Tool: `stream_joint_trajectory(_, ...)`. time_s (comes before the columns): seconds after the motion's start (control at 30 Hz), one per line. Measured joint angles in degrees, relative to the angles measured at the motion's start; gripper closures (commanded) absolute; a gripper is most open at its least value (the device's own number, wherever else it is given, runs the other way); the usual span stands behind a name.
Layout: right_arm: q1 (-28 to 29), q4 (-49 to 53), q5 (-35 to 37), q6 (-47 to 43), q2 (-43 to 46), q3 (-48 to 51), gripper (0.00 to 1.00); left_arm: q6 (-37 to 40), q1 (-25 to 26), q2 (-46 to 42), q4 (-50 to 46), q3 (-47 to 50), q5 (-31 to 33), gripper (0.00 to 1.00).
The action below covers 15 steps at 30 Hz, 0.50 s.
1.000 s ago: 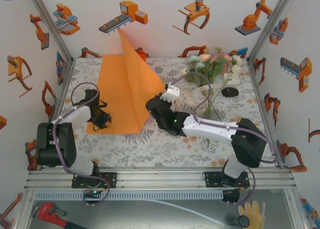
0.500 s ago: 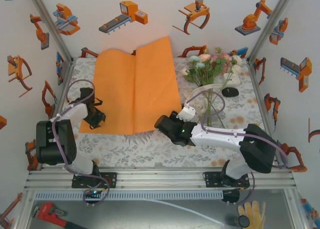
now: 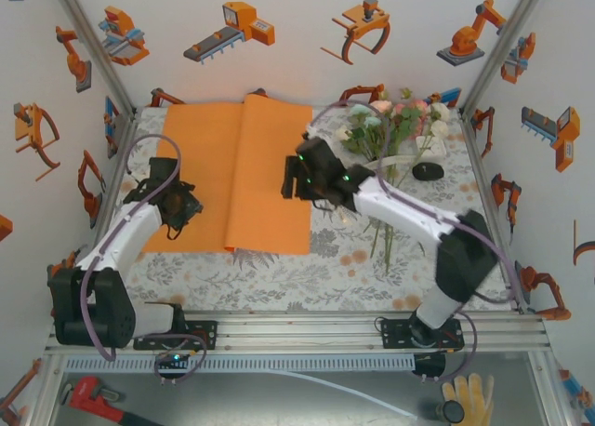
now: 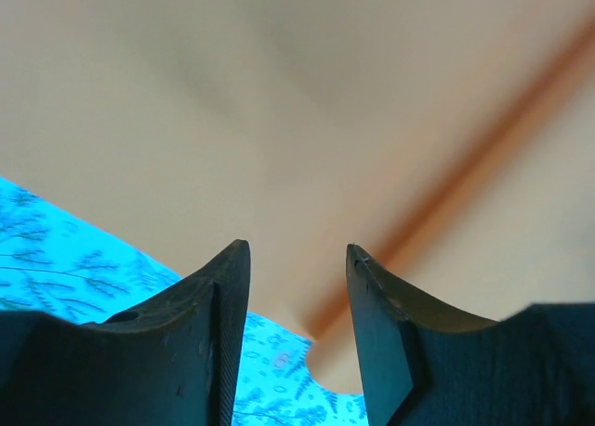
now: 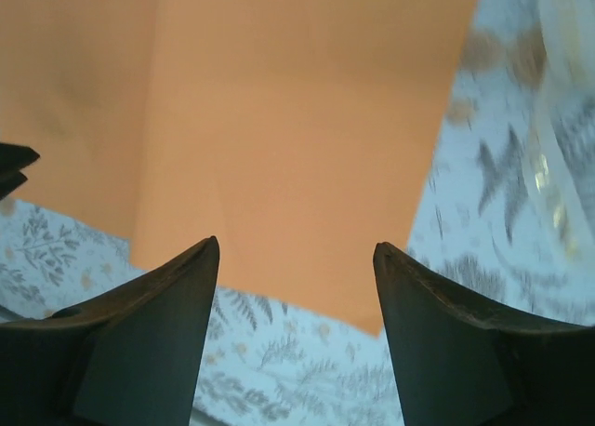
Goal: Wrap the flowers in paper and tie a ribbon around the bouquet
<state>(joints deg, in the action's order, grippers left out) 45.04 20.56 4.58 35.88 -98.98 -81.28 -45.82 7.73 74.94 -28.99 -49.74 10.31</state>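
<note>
Two claws stand open: left gripper [image 4: 297,291] at the paper's [image 3: 242,166] left edge, right gripper [image 5: 296,286] above its right side, flowers [image 3: 398,121] farther right

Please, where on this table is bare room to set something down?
Free: the grey floral cloth strip between the flat orange paper sheet and the arm bases. Crowded: the far right corner, with pink-and-cream flowers and a black disc.

I could read no word, number or brand anywhere. The wall stickers [image 3: 237,24] carried drawings of orange machines, and the orange paper [image 3: 251,175] was plain.
</note>
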Motion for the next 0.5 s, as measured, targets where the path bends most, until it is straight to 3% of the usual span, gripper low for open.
stream_joint_trajectory(0.13,-0.7,2.0,-3.8,-8.5,-16.6,-16.3,0.44,-1.3,-1.1,7.5,0.5,-1.0,-0.5,0.56)
stream_joint_trajectory(0.23,-1.3,2.6,-3.6,-10.6,-23.8,-20.3,0.45,-1.2,-3.3,14.1,0.7,-2.6,-1.4,0.56)
stream_joint_trajectory(0.37,-2.3,2.2,-2.2,-10.4,-26.1,-15.8,0.47,-1.2,-5.2,19.5,0.2,-5.4,-2.2,0.56)
stream_joint_trajectory(0.5,-2.5,-4.5,0.2,-5.1,-20.0,-3.1,0.47,-0.9,-6.8,22.6,0.0,-8.7,-2.3,0.56)
